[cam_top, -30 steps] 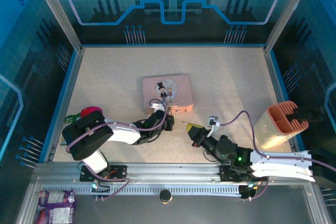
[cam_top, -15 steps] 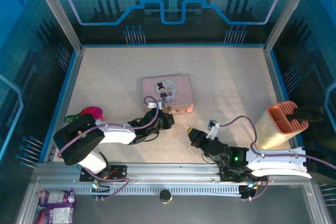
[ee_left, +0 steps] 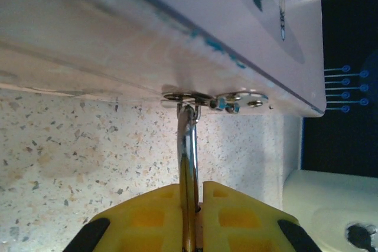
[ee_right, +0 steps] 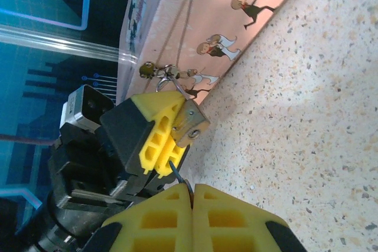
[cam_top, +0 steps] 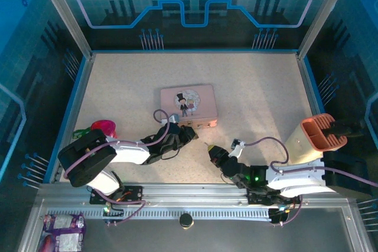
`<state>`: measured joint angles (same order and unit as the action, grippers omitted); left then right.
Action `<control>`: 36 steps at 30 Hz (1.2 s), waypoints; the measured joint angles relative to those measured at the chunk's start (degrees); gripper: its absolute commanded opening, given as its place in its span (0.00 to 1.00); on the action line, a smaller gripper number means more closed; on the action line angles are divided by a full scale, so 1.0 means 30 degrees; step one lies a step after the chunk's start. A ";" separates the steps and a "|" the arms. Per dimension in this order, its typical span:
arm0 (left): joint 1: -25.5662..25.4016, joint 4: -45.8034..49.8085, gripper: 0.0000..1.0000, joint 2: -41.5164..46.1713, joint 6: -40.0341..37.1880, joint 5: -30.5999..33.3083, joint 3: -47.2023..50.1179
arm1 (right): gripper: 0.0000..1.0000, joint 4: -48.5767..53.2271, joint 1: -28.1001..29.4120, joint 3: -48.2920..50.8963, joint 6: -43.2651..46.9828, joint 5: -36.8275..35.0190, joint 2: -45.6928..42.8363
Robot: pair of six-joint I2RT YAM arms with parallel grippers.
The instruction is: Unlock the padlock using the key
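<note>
I can read no word, number or brand anywhere from here. The pink tin (cam_top: 189,103) carries cartoon figures and blue marks I can't make out, and the purple packet's (cam_top: 64,228) print is too blurred.

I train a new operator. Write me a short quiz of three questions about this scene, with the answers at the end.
1. True or false: the right gripper is wide open.
2. Choose one. The left gripper holds: A) a pen, B) the padlock, C) nothing.
3. Short answer: what thin dark thing sticks out between the right gripper's fingers?

Key
1. False: its fingers are shut.
2. B.
3. The key.
</note>
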<state>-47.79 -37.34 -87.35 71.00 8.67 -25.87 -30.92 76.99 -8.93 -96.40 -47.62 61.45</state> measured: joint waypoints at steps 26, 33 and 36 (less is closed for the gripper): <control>-0.0131 -0.7854 0.00 -0.1588 0.2222 0.0211 0.2062 | 0.00 -0.1035 -0.1974 -0.0816 -0.3971 0.3053 0.1275; -0.0379 -1.0018 0.00 -0.3126 0.2317 0.0321 0.2164 | 0.00 -0.0896 -0.1974 -0.0823 -0.4379 0.3089 0.1224; -0.0437 -1.0389 0.00 -0.3126 0.2310 0.0306 0.2164 | 0.00 -0.0692 -0.2033 -0.0816 -0.4568 0.3045 0.1013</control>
<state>-49.10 -68.51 -96.73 77.93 9.58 -19.38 -32.99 70.89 -11.38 -110.10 -38.48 64.49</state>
